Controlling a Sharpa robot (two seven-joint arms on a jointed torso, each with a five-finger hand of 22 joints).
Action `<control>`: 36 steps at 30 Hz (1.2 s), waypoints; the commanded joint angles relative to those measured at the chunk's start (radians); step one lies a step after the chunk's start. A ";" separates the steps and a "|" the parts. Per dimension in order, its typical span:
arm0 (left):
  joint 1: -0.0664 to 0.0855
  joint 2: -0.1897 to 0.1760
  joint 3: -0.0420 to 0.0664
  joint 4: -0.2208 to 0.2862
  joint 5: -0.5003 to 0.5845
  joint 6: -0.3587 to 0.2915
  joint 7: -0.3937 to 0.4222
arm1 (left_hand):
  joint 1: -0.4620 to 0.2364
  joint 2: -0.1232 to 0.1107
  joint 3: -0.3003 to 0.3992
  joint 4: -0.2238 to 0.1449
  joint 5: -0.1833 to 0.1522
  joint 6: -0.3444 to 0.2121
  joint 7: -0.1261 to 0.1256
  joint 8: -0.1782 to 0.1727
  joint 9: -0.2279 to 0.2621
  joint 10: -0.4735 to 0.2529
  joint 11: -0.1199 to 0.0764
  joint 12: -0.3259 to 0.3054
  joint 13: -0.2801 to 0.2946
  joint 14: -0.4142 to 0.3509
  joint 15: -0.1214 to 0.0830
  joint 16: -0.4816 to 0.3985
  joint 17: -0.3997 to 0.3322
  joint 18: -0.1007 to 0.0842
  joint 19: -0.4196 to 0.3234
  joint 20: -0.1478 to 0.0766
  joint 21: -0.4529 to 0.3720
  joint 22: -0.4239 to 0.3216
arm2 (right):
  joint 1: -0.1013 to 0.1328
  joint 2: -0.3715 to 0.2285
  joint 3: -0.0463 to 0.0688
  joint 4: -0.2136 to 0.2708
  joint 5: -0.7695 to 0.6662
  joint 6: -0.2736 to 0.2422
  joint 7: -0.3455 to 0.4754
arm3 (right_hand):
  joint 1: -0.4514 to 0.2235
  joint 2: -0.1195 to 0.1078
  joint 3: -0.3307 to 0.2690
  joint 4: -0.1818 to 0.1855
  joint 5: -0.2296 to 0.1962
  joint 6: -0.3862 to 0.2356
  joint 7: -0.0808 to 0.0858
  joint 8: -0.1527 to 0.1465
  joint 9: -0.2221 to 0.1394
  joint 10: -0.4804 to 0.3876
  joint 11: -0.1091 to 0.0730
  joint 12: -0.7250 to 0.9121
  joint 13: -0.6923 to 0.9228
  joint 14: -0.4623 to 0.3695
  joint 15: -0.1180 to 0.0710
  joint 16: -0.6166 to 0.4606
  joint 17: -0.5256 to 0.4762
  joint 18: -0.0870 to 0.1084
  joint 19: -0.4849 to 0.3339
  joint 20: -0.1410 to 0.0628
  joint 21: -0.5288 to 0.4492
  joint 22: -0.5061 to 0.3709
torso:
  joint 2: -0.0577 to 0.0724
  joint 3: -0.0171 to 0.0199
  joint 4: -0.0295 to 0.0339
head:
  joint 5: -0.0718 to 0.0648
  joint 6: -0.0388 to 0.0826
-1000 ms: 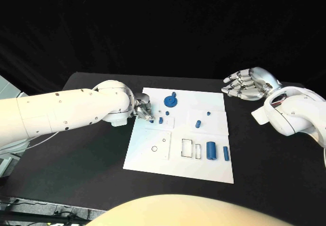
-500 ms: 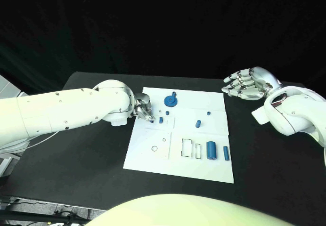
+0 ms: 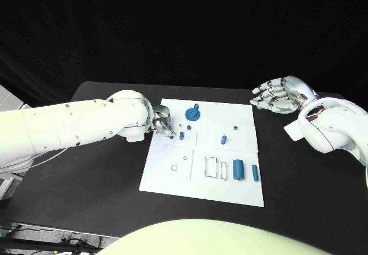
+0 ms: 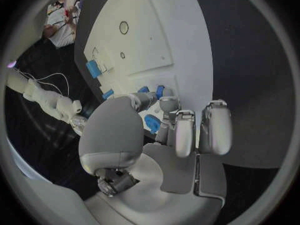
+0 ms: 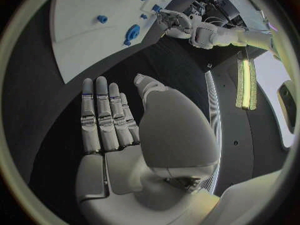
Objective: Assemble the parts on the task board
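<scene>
The white task board (image 3: 175, 155) lies in the middle of the black table. My left hand (image 3: 161, 122) hovers over its left edge, thumb and fingers pinching a small blue part (image 4: 152, 122); a short blue peg (image 3: 182, 136) stands on the board right beside the fingertips. Farther along the board lie a blue round disc (image 3: 192, 113), a small stud (image 3: 234, 127), a slanted peg (image 3: 224, 140) and two cylinders (image 3: 239, 169) (image 3: 255, 172). My right hand (image 3: 279, 94) is raised off the board's far right corner, fingers extended side by side, holding nothing (image 5: 112, 120).
Two rectangular slots (image 3: 211, 166) and a round hole (image 3: 175, 168) are cut in the board's front half. Bare black table (image 3: 84, 170) surrounds the board. My left forearm (image 3: 69, 127) crosses the table's left side.
</scene>
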 commanded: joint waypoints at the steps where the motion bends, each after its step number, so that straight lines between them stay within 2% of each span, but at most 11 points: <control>1: -0.005 0.010 -0.004 0.000 0.015 0.027 0.001 | 0.001 0.000 0.183 -0.175 0.002 0.004 -0.003 0.003 -0.001 0.006 -0.002 0.002 -0.001 0.094 -0.006 0.002 0.234 -0.008 0.006 0.003 0.003 0.071 | 0.000 0.000 0.000 0.001 -0.002 0.016 0.005 | 0.004 0.002 -0.003 0.000 0.004 0.005 0.028 -0.004 -0.001 0.009 0.002 -0.004 -0.001 -0.003 0.000 -0.003 -0.001 0.013 -0.004 0.000 -0.002 -0.001 | 0.000 0.0002 -0.0006 | -0.002 0.000; 6: -0.006 0.016 -0.005 -0.004 0.029 0.045 -0.009 | -0.001 0.000 0.184 -0.174 0.001 0.004 -0.002 0.003 -0.001 0.005 -0.002 0.000 -0.002 0.095 -0.006 0.002 0.234 -0.007 0.005 0.002 0.001 0.069 | 0.000 0.000 0.000 0.001 -0.002 0.016 0.005 | 0.004 0.002 -0.003 0.000 0.004 0.005 0.028 -0.004 -0.001 0.009 0.002 -0.004 -0.001 -0.003 0.000 -0.003 -0.001 0.013 -0.004 0.000 -0.002 -0.001 | 0.000 0.0004 -0.0008 | -0.003 -0.002; 16: -0.006 0.021 -0.005 -0.016 0.056 0.046 -0.030 | -0.058 -0.037 0.161 -0.157 0.005 0.014 -0.013 0.003 0.001 0.025 -0.008 0.009 0.013 0.096 -0.010 0.004 0.237 -0.007 0.004 0.000 0.000 0.069 | -0.001 -0.002 0.000 0.003 -0.002 0.015 0.005 | 0.004 0.002 -0.003 0.000 0.004 0.005 0.028 -0.004 -0.001 0.009 0.002 -0.004 -0.001 -0.003 0.000 -0.003 -0.001 0.013 -0.004 0.000 -0.002 -0.001 | 0.001 0.0003 -0.0009 | -0.007 -0.003; 20: -0.006 0.021 -0.006 -0.018 0.059 0.043 -0.036 | -0.114 -0.051 0.079 -0.108 -0.007 0.033 -0.024 -0.001 -0.004 0.026 -0.016 0.010 0.015 0.096 -0.016 0.004 0.237 -0.008 0.005 -0.006 -0.001 0.070 | -0.001 -0.003 0.000 0.004 -0.002 0.015 0.006 | 0.004 0.002 -0.003 0.000 0.004 0.005 0.028 -0.004 -0.001 0.009 0.002 -0.004 -0.001 -0.003 0.000 -0.003 -0.001 0.013 -0.004 0.000 -0.002 -0.001 | 0.000 0.0002 0.0000 | -0.009 -0.004; 23: -0.006 0.020 -0.006 -0.020 0.059 0.039 -0.040 | -0.149 -0.054 -0.039 -0.045 -0.008 0.045 -0.024 -0.004 -0.007 0.021 -0.016 0.009 0.014 0.096 -0.017 0.004 0.237 -0.008 0.007 -0.008 -0.002 0.071 | -0.001 -0.003 0.000 0.004 -0.002 0.015 0.006 | 0.004 0.002 -0.003 0.000 0.004 0.005 0.028 -0.004 -0.001 0.009 0.002 -0.004 -0.001 -0.003 0.000 -0.003 -0.001 0.013 -0.004 0.000 -0.002 -0.001 | 0.000 0.0000 0.0003 | -0.009 -0.002; 24: -0.006 0.019 -0.006 -0.020 0.059 0.038 -0.041 | -0.152 -0.055 -0.057 -0.035 -0.008 0.045 -0.023 -0.004 -0.007 0.020 -0.016 0.009 0.014 0.096 -0.017 0.003 0.237 -0.008 0.007 -0.008 -0.002 0.071 | -0.001 -0.003 0.000 0.005 -0.002 0.015 0.006 | 0.004 0.002 -0.003 0.000 0.004 0.005 0.028 -0.004 -0.001 0.009 0.002 -0.004 -0.001 -0.003 0.000 -0.003 -0.001 0.013 -0.004 0.000 -0.002 -0.001 | 0.000 -0.0003 0.0003 | -0.009 -0.002; 25: -0.006 0.019 -0.006 -0.021 0.060 0.035 -0.042 | -0.169 -0.060 -0.103 -0.006 -0.010 0.047 -0.021 -0.004 -0.007 0.017 -0.014 0.008 0.011 0.095 -0.015 0.003 0.236 -0.008 0.006 -0.007 -0.004 0.070 | -0.001 -0.004 0.000 0.005 -0.002 0.015 0.005 | 0.004 0.002 -0.003 0.000 0.004 0.005 0.028 -0.005 -0.001 0.009 0.002 -0.004 -0.001 -0.002 0.000 -0.004 -0.001 0.013 -0.004 0.000 -0.002 -0.002 | 0.000 -0.0004 0.0005 | -0.009 -0.002; 28: -0.006 0.017 -0.006 -0.022 0.060 0.026 -0.045 | -0.184 -0.064 -0.159 0.029 -0.009 0.043 -0.019 -0.002 -0.004 0.006 -0.012 -0.001 -0.006 0.094 -0.015 0.000 0.232 -0.006 0.003 -0.007 -0.008 0.066 | -0.001 -0.004 0.000 0.005 -0.002 0.015 0.005 | 0.004 0.002 -0.003 0.000 0.004 0.005 0.028 -0.005 -0.002 0.010 0.002 -0.005 -0.003 -0.002 0.000 -0.005 -0.002 0.013 -0.004 0.000 -0.002 -0.004 | 0.000 -0.0005 0.0004 | -0.010 -0.002; 30: -0.006 0.016 -0.006 -0.023 0.060 0.016 -0.047 | -0.186 -0.068 -0.217 0.067 -0.010 0.030 -0.015 0.000 0.002 -0.013 -0.009 -0.016 -0.034 0.091 -0.013 -0.006 0.223 -0.004 -0.005 -0.005 -0.017 0.056 | -0.001 -0.004 0.000 0.005 -0.002 0.016 0.006 | 0.004 0.002 -0.003 0.000 0.004 0.005 0.028 -0.005 -0.002 0.010 0.002 -0.005 -0.003 -0.002 0.000 -0.005 -0.002 0.013 -0.004 0.000 -0.002 -0.004 | 0.000 -0.0005 0.0003 | -0.010 -0.001; 36: -0.006 0.013 -0.005 -0.027 0.060 -0.016 -0.052 | -0.210 -0.052 -0.290 0.079 -0.012 0.020 -0.015 0.005 0.008 -0.024 -0.008 -0.017 -0.044 0.090 -0.012 -0.008 0.221 -0.002 -0.008 -0.005 -0.023 0.051 | -0.001 -0.004 0.000 0.006 -0.002 0.015 0.006 | 0.004 0.002 -0.003 0.000 0.004 0.005 0.028 -0.005 -0.002 0.010 0.002 -0.006 -0.003 -0.002 0.000 -0.005 -0.003 0.012 -0.005 0.000 -0.002 -0.005 | 0.000 -0.0005 -0.0008 | -0.011 0.001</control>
